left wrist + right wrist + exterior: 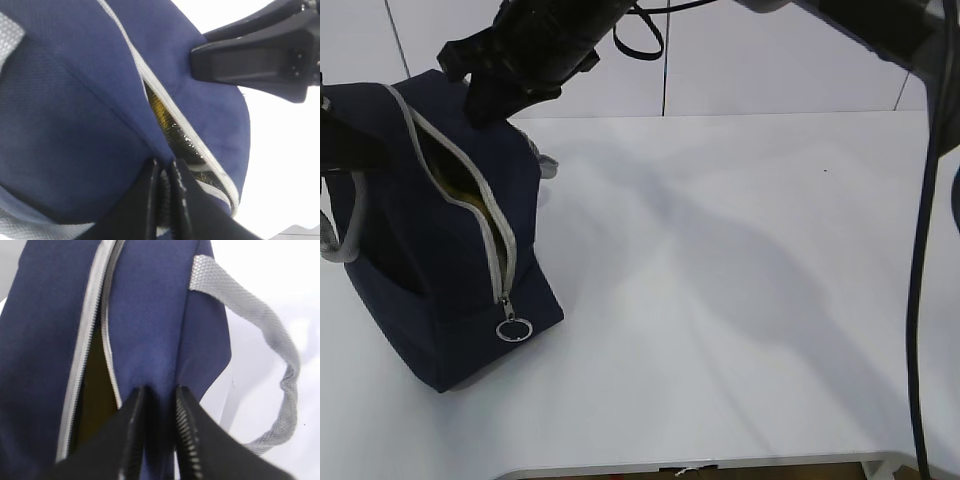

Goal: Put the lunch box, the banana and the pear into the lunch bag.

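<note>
We see the lunch bag (440, 250) standing at the far left of the white table (740, 300), its navy fabric upright and its grey zipper (485, 215) parted along the top, the ring pull (513, 329) hanging at the near end of the track. Through the gap a yellowish, shiny lining shows — we cannot tell what, if anything, lies inside.

The left gripper (162, 192) sits at the bag's left side. In its wrist view its two dark fingers (142, 200) are pressed nearly together, with a fold of navy fabric beside the zipper pinched between them — so it has hold of the lunch bag's left lip.

The right gripper (159, 405) reaches across from the right and comes down on the bag's far top edge; in the exterior view we see it as the black mass above the bag. In its wrist view the ribbed fingers (187, 435) stand a narrow gap apart with the navy cloth just right of the zipper between them, and appear to clamp it. A grey webbing handle (270, 340) loops out to the right of that grip.
</note>
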Controlling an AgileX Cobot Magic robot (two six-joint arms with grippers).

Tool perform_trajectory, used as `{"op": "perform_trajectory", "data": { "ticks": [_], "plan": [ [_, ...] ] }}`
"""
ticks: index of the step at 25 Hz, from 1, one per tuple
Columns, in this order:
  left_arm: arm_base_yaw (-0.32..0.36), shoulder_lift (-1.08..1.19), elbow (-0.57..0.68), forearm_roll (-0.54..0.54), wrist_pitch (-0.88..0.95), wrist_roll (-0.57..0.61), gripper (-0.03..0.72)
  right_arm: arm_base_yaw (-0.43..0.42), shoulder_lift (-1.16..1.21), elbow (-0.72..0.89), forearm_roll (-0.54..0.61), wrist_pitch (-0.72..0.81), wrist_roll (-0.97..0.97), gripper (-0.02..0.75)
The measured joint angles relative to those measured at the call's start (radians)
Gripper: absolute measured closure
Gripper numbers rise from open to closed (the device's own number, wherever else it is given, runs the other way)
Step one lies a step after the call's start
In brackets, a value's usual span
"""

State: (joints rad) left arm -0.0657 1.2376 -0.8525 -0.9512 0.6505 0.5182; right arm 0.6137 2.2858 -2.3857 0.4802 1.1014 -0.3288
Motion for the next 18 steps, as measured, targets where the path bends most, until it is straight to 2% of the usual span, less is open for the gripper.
{"op": "perform_trajectory", "data": {
  "ticks": [3, 7, 14, 18],
  "plan": [
    [0.0, 0.0, 0.0, 0.0, -0.002, 0.0, 0.687, 0.0, 0.0, 0.0, 0.0, -0.003, -0.006, 0.613],
    [0.0, 0.0, 0.0, 0.0, -0.004, 0.018, 0.687, 0.0, 0.0, 0.0, 0.0, -0.006, -0.025, 0.711],
    [0.0, 0.0, 0.0, -0.011, -0.029, 0.036, 0.687, 0.0, 0.002, 0.0, 0.0, -0.023, -0.034, 0.719],
    [-0.011, 0.0, 0.0, -0.09, -0.036, 0.138, 0.687, 0.0, -0.001, 0.0, -0.013, -0.023, -0.034, 0.719]
  ]
}}
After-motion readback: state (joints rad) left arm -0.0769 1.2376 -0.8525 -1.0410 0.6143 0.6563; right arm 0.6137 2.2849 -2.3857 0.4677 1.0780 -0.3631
